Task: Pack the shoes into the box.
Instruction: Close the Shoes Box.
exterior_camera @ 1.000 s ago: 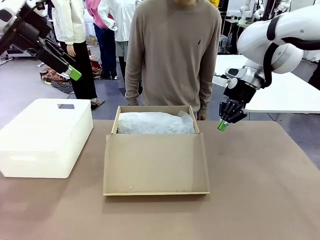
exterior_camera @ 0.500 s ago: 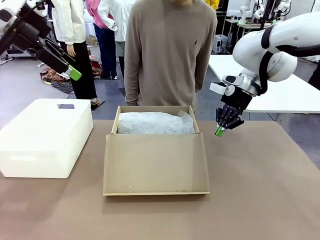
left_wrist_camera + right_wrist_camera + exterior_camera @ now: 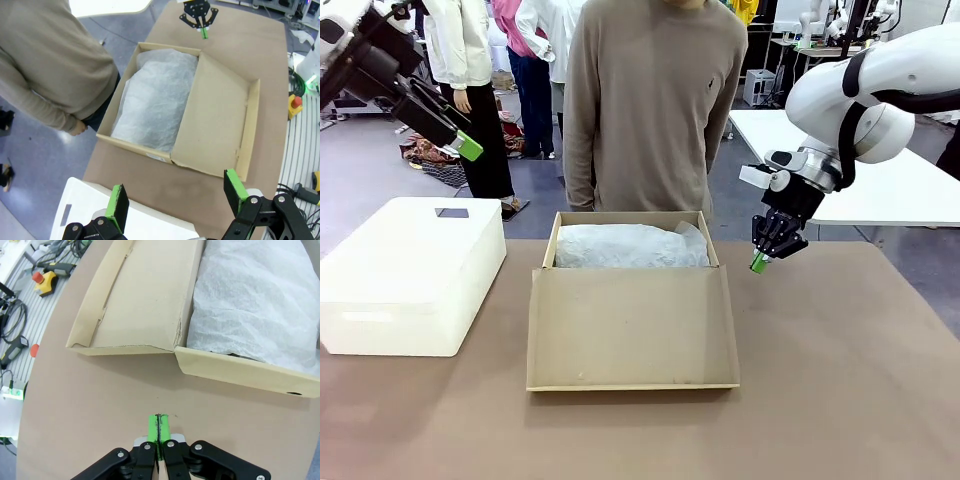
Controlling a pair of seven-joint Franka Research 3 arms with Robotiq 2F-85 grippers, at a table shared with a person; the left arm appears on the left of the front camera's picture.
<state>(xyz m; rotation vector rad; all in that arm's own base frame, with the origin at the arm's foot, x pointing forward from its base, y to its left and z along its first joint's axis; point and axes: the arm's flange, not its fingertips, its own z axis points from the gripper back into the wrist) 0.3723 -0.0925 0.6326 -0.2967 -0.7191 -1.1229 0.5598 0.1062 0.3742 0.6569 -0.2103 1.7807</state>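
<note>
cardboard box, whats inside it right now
White tissue paper fills the cardboard box, bunched up to about its rim. Whatever lies beneath the paper is covered and cannot be seen.

Bright, even indoor light falls from above. The box casts a thin, soft shadow on the table. The tissue paper looks nearly washed out. Wrist views bow straight edges near their corners; focus is sharp.

The right gripper hangs over the counter, just right of the far corner of the box. To its left, paper lies in the box, whose flap is spread toward the near edge. The left gripper sits high above a case left of the box. A person stands behind.
</note>
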